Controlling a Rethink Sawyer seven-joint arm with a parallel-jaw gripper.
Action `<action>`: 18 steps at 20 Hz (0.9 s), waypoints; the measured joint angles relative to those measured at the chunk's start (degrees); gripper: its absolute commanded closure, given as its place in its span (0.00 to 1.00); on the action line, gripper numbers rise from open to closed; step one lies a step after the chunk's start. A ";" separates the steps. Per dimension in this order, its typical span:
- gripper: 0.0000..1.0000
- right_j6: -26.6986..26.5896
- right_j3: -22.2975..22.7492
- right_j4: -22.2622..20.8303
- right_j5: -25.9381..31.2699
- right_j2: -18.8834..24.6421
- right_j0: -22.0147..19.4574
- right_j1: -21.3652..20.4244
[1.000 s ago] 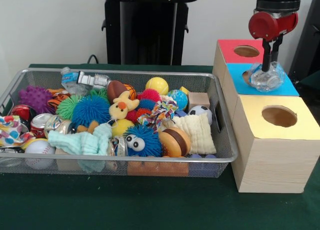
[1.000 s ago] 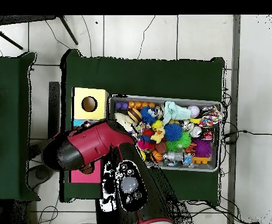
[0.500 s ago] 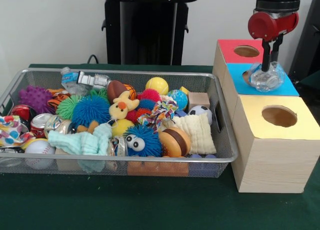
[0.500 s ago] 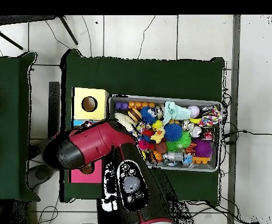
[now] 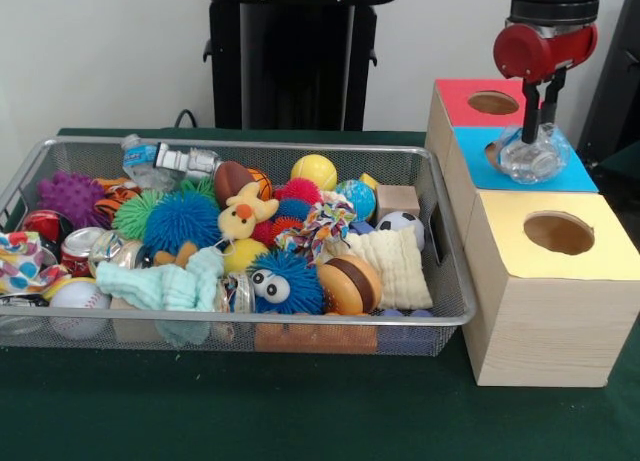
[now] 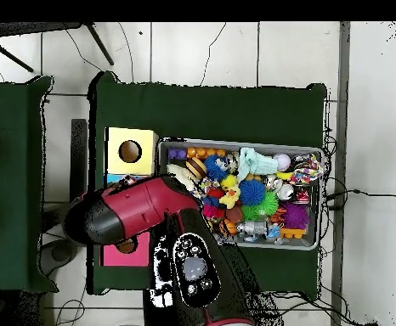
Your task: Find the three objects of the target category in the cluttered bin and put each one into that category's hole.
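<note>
From the front, well off to the gripper's left and lower, the cluttered bin [image 5: 440,236] sits full of toys, balls, a crushed water bottle [image 5: 150,161] at its back and cans [image 5: 80,249] at its near left end (nothing in it has stirred over the last second). Moving right, the three boxes stand in a row just beside the bin: the red-topped box [image 5: 470,99] behind and left of the gripper, the blue-topped box [image 5: 560,173] directly beneath it, the yellow-topped box [image 5: 555,231] nearer the camera. The gripper [image 5: 535,136] is clenched on a clear plastic bottle [image 5: 528,156], which rests over the blue top's hole and hides most of it. Against the earlier frames the red wrist has stayed in place, and the bottle with it. I judge this a pause with the bottle held over the hole; it looks wide for the opening, so it may catch on the rim. In the overhead view the arm [image 6: 133,216] covers the blue box.
</note>
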 measured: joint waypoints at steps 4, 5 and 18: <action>1.00 0.00 0.01 0.70 0.01 -0.30 0.00 0.02; 1.00 0.00 0.02 0.86 0.02 -0.35 0.00 0.02; 1.00 0.00 0.19 2.74 3.80 -1.58 -0.01 -0.60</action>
